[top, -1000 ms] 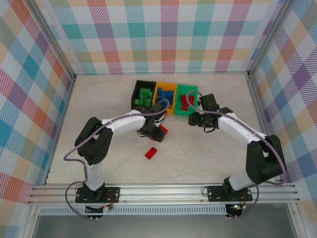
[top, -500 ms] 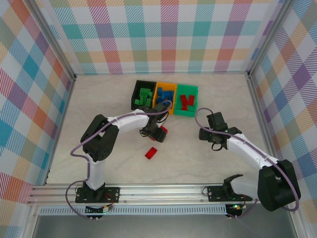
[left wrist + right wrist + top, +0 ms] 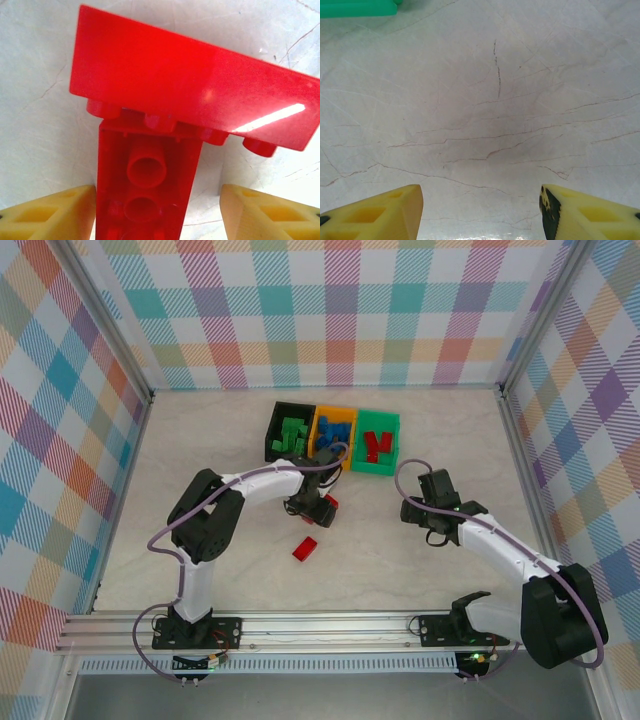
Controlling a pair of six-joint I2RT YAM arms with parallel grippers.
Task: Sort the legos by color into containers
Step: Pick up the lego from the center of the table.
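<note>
Three joined bins stand at the back: black [image 3: 288,430] with green legos, orange [image 3: 333,432] with blue ones, green [image 3: 377,440] with red ones. My left gripper [image 3: 318,508] is open, low over a red lego [image 3: 329,503] on the table. In the left wrist view that red lego [image 3: 145,185] lies hollow side up between my fingers [image 3: 55,210], against the left one and apart from the right. It butts against a wider red lego [image 3: 190,95]. Another red lego [image 3: 305,548] lies nearer. My right gripper [image 3: 412,510] stands open over bare table [image 3: 480,125].
The green bin's corner [image 3: 355,7] shows at the top left of the right wrist view. Checked walls [image 3: 320,310] close off the back and both sides, with metal posts at the corners. A metal rail [image 3: 330,625] runs along the near edge.
My right arm has drawn back from the green bin toward the near right and now hangs over bare table. The left gripper has stayed by the red lego.
</note>
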